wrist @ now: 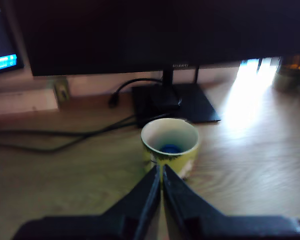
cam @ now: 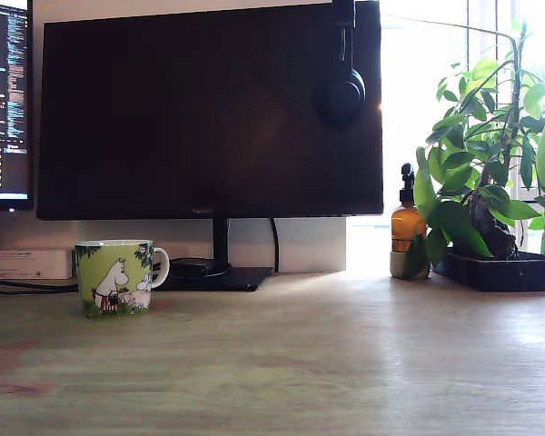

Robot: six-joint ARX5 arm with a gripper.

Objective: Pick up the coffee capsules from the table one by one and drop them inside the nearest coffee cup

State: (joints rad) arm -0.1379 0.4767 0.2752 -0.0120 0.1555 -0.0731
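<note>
Capsule and cup are showing differently in the two views. Exterior view first: the light green coffee cup (cam: 114,277) is standing upright on the wooden table (cam: 327,363), toward the exterior view's left, its white handle pointing to that view's right. From this low angle the inside of the cup is staying hidden, so no capsule is showing here, and neither the arm nor the gripper is appearing in this picture. Behind the cup a large dark monitor (cam: 209,109) is rising on its stand, with black headphones (cam: 342,91) hanging over its top edge. At the far left a second screen (cam: 4,100) is glowing with text above a white box (cam: 32,263). Far right, an amber pump bottle (cam: 406,225) is standing just beside a leafy plant (cam: 490,163) in a dark tray.

Wrist view next: the camera is looking down into the cup (wrist: 169,145), and a bright blue coffee capsule (wrist: 169,148) is lying at its bottom. The gripper (wrist: 161,172) is sitting on the near side of the cup, its two dark fingers (wrist: 145,197) pressed together with nothing between them, tips reaching the cup's near rim in the picture. Whether they are touching it is not clear. Beyond the cup, black cables (wrist: 70,137) are trailing across the table to the monitor's flat base (wrist: 175,102).
</note>
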